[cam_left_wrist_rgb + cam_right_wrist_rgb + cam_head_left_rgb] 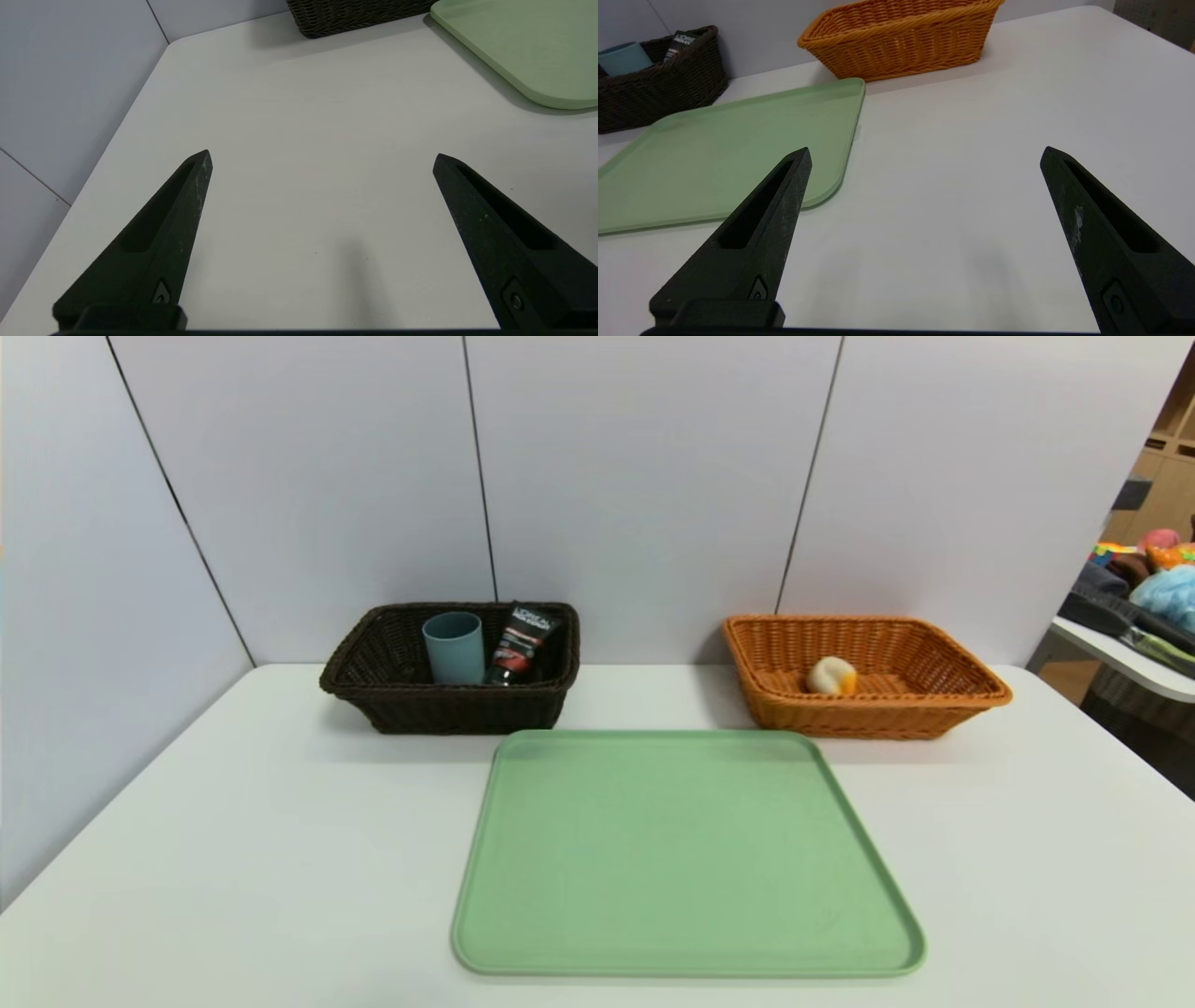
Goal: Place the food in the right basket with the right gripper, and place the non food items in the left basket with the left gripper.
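Observation:
The dark brown left basket (448, 705) holds a blue cup (454, 648) and a black tube (525, 642). Inside the orange right basket (868, 714) lies a pale round food piece (831, 676). The green tray (681, 854) in front of the baskets carries nothing. My left gripper (322, 156) hangs open over bare table near the table's left side, with the dark basket (355, 16) far ahead. My right gripper (924, 154) stands open over bare table to the right of the tray (714, 154), empty too. Neither gripper appears in the head view.
Grey wall panels close off the back and left of the white table (233, 859). A second table with colourful clutter (1144, 588) stands off to the right.

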Tool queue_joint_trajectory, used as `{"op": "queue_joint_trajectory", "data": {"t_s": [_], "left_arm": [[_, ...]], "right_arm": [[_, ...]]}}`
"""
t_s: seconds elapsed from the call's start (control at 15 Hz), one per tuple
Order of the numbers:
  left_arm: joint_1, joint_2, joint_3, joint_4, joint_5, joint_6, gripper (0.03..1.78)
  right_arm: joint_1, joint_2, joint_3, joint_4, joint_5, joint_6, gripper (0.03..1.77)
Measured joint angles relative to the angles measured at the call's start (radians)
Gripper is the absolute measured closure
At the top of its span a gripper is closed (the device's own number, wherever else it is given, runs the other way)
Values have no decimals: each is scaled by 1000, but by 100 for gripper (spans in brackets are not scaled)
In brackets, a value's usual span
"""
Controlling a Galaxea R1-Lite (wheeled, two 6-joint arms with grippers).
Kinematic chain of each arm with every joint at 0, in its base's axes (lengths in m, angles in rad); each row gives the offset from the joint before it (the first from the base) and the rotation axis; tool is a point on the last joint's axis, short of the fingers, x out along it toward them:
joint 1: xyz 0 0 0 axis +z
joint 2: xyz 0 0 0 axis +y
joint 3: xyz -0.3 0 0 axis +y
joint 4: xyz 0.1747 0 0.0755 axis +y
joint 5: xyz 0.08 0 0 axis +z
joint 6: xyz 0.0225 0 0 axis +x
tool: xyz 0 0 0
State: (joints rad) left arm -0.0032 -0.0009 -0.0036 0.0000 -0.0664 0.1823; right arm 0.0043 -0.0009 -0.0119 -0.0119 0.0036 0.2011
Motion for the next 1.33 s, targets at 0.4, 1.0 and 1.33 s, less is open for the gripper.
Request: {"op": "queue_joint_trajectory", "data": {"t_s": [0.4,1.0,1.33], "left_arm": [[0,0,3,-2,7,-60,12],[0,0,4,-1,10,-72,12],[0,0,4,-1,10,-71,12]], "right_arm": [[0,0,9,4,-31,81,10],[0,0,11,56,-68,64,10],[0,0,7,56,-68,64,10]]}}
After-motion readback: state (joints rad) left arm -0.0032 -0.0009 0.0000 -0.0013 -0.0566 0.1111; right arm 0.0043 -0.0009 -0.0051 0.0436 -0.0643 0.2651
